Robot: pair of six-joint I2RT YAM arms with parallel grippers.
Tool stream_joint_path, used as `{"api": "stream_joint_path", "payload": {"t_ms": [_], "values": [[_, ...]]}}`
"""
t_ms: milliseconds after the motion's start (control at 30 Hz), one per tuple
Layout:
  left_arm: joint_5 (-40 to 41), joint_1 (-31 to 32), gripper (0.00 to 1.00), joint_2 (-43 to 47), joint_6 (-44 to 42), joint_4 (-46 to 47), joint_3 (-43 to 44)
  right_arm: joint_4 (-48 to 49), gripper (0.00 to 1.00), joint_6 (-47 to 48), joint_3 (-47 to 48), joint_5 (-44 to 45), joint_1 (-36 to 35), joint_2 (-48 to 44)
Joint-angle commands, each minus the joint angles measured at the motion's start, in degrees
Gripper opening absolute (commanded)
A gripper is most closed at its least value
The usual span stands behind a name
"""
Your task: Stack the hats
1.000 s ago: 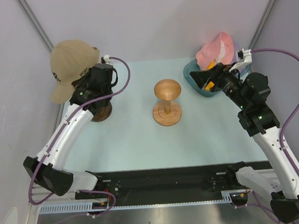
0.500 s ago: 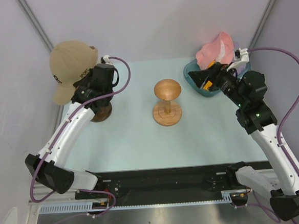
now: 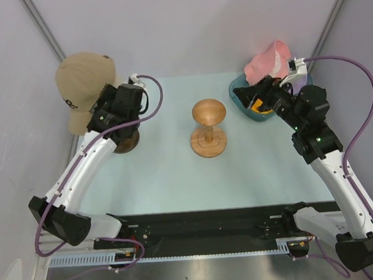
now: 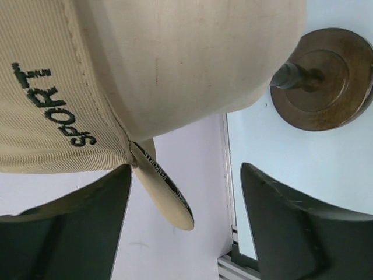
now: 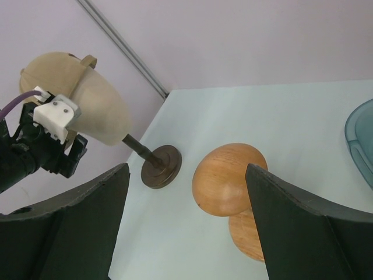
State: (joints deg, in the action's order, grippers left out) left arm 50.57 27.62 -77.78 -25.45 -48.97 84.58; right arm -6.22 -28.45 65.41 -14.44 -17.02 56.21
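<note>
From above, my left hand (image 3: 102,109) is up at the far left corner of the table (image 3: 163,173), close under the tan cap (image 3: 83,83), which sits high above a dark wooden stand (image 3: 128,141). From here I cannot tell how wide that hand is. My right hand (image 3: 246,99) hangs over the near rim of the teal tub (image 3: 237,90) at the far right, and the pink hat (image 3: 269,60) is heaped on the tub's far side. A light wooden stand (image 3: 208,121) stands mid-table between the two. In the left wrist view, my left fingers (image 4: 64,233) are spread wide and grip nothing. The cap's strap end (image 4: 169,198) dangles between their tips, and its ribbed cloth marked SPORT lies over a smooth cream mannequin head (image 4: 204,58). In the right wrist view, my right fingers (image 5: 64,233) are equally wide apart and empty. They face the light wooden stand, with the cap on its cream head beyond and only the tub's edge showing at the right.
</note>
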Motion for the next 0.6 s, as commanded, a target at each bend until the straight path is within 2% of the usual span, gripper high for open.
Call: {"api": "stream_joint_path", "payload": {"t_ms": [0, 67, 300, 467, 567], "values": [[-3.45, 0.16, 0.90, 5.17, 3.65, -0.86, -0.20, 0.77, 0.86, 1.81, 3.15, 0.46, 0.32, 0.04], [-5.47, 0.42, 1.00, 7.81, 4.44, -1.30, -0.11, 0.16, 0.86, 2.78, 3.24, 0.81, 0.32, 0.04], [-10.39, 1.39, 1.00, 16.51, 10.59, -1.75, 3.83, -1.51, 0.87, 4.89, 3.59, 3.01, 0.32, -0.39], [-21.63, 1.48, 1.00, 24.06, 12.79, 2.91, 6.48, -2.22, 0.87, 6.03, 3.50, 4.33, 0.23, -0.40], [-26.39, 1.48, 1.00, 24.61, 14.55, 4.15, 8.76, -2.66, 0.87, 6.56, 3.76, 4.86, 0.32, -0.75]]}}
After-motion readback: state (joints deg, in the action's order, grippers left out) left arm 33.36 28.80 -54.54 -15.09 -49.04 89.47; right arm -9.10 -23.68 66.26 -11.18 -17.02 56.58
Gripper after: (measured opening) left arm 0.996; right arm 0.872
